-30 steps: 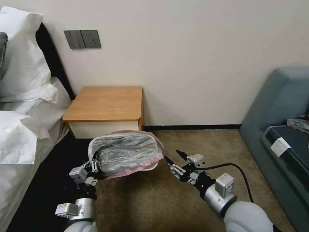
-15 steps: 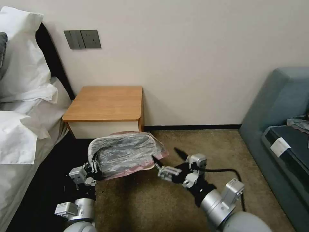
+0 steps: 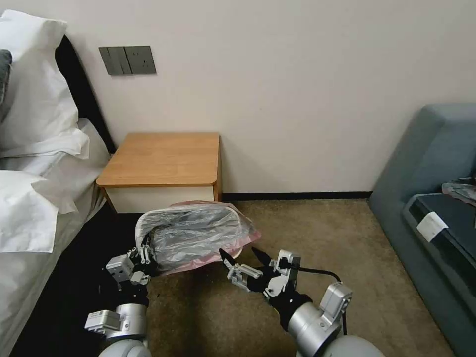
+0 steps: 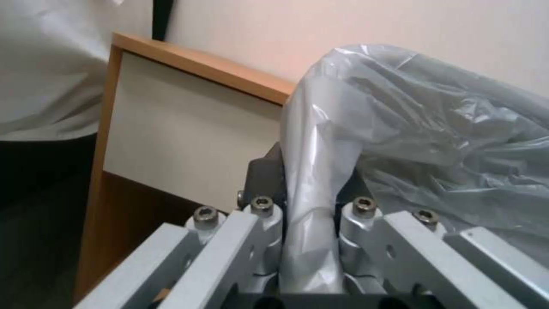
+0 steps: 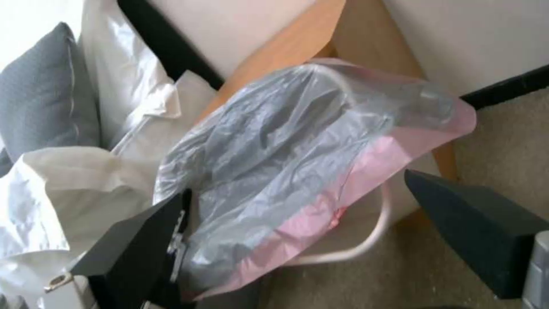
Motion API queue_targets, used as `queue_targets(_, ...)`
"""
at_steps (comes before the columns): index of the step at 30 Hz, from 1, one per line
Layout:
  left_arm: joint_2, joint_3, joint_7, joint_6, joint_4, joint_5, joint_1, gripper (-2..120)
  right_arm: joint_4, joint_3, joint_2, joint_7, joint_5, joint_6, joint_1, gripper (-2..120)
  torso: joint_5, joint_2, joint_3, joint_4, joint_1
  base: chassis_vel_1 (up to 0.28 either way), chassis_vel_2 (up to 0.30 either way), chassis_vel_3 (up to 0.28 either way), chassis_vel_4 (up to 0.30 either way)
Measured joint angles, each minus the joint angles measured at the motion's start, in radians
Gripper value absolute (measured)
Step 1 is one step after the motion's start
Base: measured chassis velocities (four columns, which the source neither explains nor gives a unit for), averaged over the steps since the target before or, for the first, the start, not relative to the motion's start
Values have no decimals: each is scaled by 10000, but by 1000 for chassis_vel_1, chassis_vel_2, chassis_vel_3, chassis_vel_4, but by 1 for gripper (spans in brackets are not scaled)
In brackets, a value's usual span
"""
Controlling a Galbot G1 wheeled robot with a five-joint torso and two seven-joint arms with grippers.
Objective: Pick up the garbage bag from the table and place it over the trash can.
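Far left: bed with white pillows [image 3: 29,124]; beside it the small wooden table [image 3: 161,158], orange-brown top, white drawer front, nothing on top.

Near the table, on the brown carpet [image 3: 307,228], stands the cream-beige plastic trash can [image 5: 366,223] with a rolled rim. The thin, crinkly, translucent grey garbage bag with its pinkish-red rim [image 3: 198,235] is off the table and lies draped over the can's mouth, bunched, not seated all round; on the right near side the can's bare rim shows below the pink edge.

Left gripper [image 3: 141,258] sits at the bag's left edge, fingers closed on a pinched fold of grey plastic, seen running between them in the left wrist view.

Right gripper [image 3: 238,258] hangs just beside the bag's near right corner, black fingers [image 5: 486,231] spread wide, holding nothing.

Step in hand, by my reading: fitting the bag over the rim, pickup done. Next move likely calls for the right fingers to catch the loose pink hem and draw it outward and down over the exposed rim while the left holds tension.

Far right: grey-blue sofa [image 3: 426,158].
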Motion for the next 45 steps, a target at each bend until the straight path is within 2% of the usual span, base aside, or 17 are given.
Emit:
queue_targets(24, -18, 156, 44, -228, -167, -8, 284, 7, -994, -40, 627, -471, -266, 386, 638, 97, 0, 0, 0, 0, 0, 0, 0, 0, 0)
queue_targets(26, -25, 203, 45, -229, -154, 26, 297, 7, -1054, -57, 630, -566, -424, 433, 732, 87, 1, 0, 0, 0, 0, 0, 0, 0, 0)
queue_targets(28, -26, 207, 45, -229, -148, 31, 298, 7, -1057, -61, 629, -573, -437, 438, 738, 86, 1, 0, 0, 0, 0, 0, 0, 0, 0)
queue_targets(30, -31, 237, 45, -229, -117, 53, 306, 7, -1096, -113, 616, -616, -504, 456, 780, 72, 0, 0, 0, 0, 0, 0, 0, 0, 0)
queue_targets(32, -31, 242, 45, -229, -116, 58, 308, 7, -1111, -124, 616, -625, -529, 465, 789, 70, 1, 0, 0, 0, 0, 0, 0, 0, 0)
queue_targets(34, -32, 258, 46, -229, -112, 85, 305, 7, -1159, -172, 625, -672, -621, 500, 842, 59, 0, 0, 0, 0, 0, 0, 0, 0, 0)
queue_targets(36, -33, 263, 46, -229, -112, 87, 304, 7, -1175, -185, 630, -676, -632, 501, 861, 57, 0, 0, 0, 0, 0, 0, 0, 0, 0)
queue_targets(38, -45, 318, 47, -228, -111, 93, 305, 7, -1286, -233, 645, -679, -674, 510, 959, 45, 1, 0, 0, 0, 0, 0, 0, 0, 0)
queue_targets(41, -53, 351, 48, -226, -120, 93, 315, 7, -1358, -253, 651, -675, -685, 510, 1016, 39, 0, 0, 0, 0, 0, 0, 0, 0, 0)
queue_targets(43, -75, 389, 56, -222, -151, 105, 325, 7, -1441, -272, 655, -611, -689, 507, 1117, 25, 1, 0, 0, 0, 0, 0, 0, 0, 0)
queue_targets(44, -75, 389, 56, -222, -151, 105, 325, 7, -1441, -272, 655, -611, -689, 507, 1117, 25, 1, 0, 0, 0, 0, 0, 0, 0, 0)
queue_targets(45, -84, 382, 60, -222, -154, 110, 321, 7, -1443, -296, 668, -433, -686, 463, 1181, 19, 0, 0, 0, 0, 0, 0, 0, 0, 0)
